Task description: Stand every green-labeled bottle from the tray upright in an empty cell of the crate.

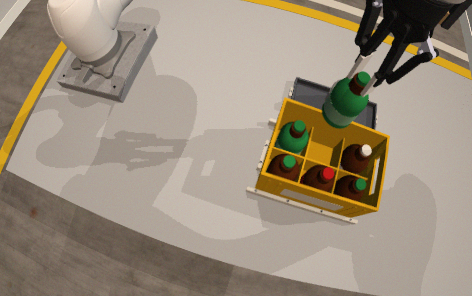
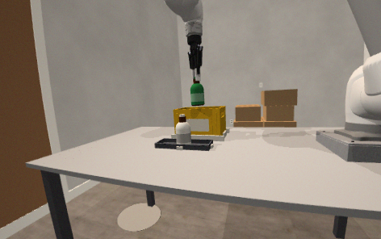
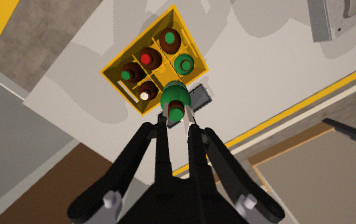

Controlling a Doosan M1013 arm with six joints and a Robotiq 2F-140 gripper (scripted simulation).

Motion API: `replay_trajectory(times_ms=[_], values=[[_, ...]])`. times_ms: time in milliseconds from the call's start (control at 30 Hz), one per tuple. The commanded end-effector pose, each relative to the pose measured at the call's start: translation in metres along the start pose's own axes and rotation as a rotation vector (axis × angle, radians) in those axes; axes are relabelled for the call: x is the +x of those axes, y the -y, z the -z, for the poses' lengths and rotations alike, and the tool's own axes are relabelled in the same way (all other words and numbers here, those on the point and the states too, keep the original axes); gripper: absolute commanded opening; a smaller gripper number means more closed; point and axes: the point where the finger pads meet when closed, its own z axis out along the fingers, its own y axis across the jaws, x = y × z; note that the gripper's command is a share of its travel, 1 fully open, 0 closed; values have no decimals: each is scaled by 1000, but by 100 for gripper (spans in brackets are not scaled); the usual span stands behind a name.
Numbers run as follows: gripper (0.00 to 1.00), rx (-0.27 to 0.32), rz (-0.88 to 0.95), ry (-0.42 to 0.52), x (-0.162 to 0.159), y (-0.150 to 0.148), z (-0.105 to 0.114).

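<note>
A: So, what are we holding right now?

B: Our hand (image 1: 366,76) is pinching the neck of a green bottle (image 1: 346,104), fingers nearly closed around it, and the bottle is hanging upright in the air.

A: Where are we hanging it?

B: Above the far edge of the yellow crate (image 1: 372,200), clear of its rim. The crate is sitting on the desk (image 2: 258,169) with five bottles in it. A white bottle (image 2: 182,130) is standing on the dark tray (image 2: 202,144).
</note>
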Motion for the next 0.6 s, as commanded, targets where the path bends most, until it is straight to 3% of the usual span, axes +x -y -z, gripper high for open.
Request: replay_trajectory(times_ms=[0,567], values=[[0,-6,4,0,3,7,-2],[0,-6,4,0,12,26,-2]])
